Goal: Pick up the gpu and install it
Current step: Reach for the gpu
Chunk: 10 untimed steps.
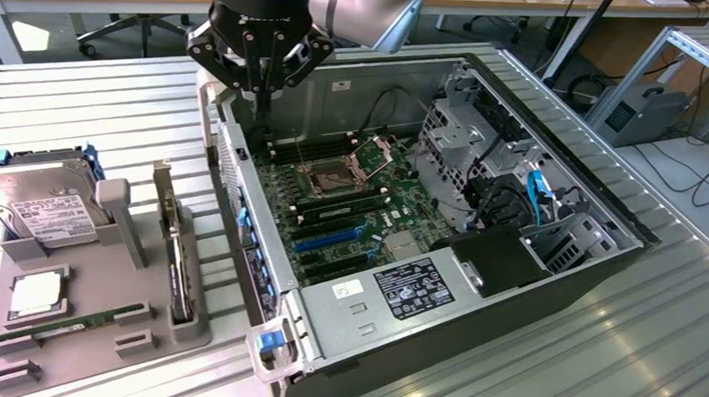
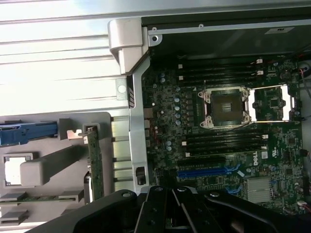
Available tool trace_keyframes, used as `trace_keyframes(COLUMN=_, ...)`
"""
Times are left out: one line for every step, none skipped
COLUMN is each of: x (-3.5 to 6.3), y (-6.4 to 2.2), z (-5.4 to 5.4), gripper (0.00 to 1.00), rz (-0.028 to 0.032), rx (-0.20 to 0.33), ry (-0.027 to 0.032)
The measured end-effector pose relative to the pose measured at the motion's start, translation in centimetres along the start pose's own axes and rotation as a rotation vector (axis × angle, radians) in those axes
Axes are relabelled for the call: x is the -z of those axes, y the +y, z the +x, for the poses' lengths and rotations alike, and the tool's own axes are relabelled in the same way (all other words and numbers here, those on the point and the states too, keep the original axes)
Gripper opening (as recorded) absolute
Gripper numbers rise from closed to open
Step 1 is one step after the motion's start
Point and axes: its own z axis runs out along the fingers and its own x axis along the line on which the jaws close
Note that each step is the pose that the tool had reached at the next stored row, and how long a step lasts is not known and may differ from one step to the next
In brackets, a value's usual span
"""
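I'm seeing the gpu (image 1: 179, 260) standing on edge in its slot of the grey holder (image 1: 74, 334). The holder is lying on the desk (image 1: 93, 103) just beside the open computer case (image 1: 596, 220), on the exterior view's left. Nothing is touching the card. The gripper (image 1: 261, 95) is hovering above the case's rear wall, well apart from the card, with its fingers pressed fully together and gripping nothing. I'm judging the task as barely begun: the pick-up is not done, and the blue expansion slots (image 1: 328, 242) are sitting bare.
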Motion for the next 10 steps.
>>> trace_keyframes(x=0.00, y=0.00, z=0.02, gripper=0.11, rz=0.0000, rx=0.000, ry=0.0000)
trace_keyframes(x=0.00, y=0.00, z=0.04, gripper=0.11, rz=0.0000, rx=0.000, ry=0.0000)
trace_keyframes(x=0.00, y=0.00, z=0.06, gripper=0.11, rz=0.0000, rx=0.000, ry=0.0000)
trace_keyframes(x=0.00, y=-0.01, z=0.09, gripper=0.11, rz=0.0000, rx=0.000, ry=0.0001)
trace_keyframes(x=0.00, y=-0.01, z=0.11, gripper=0.11, rz=0.0000, rx=0.000, ry=0.0000)
trace_keyframes(x=0.00, y=-0.01, z=0.13, gripper=0.11, rz=0.0000, rx=0.000, ry=0.0000)
trace_keyframes(x=0.00, y=-0.01, z=0.16, gripper=0.11, rz=0.0000, rx=0.000, ry=0.0000)
trace_keyframes(x=0.00, y=-0.01, z=0.19, gripper=0.11, rz=0.0000, rx=0.000, ry=0.0000)
trace_keyframes(x=0.01, y=-0.02, z=0.21, gripper=0.11, rz=0.0000, rx=0.000, ry=0.0000)
trace_keyframes(x=0.01, y=-0.02, z=0.27, gripper=0.11, rz=0.0000, rx=0.000, ry=0.0000)
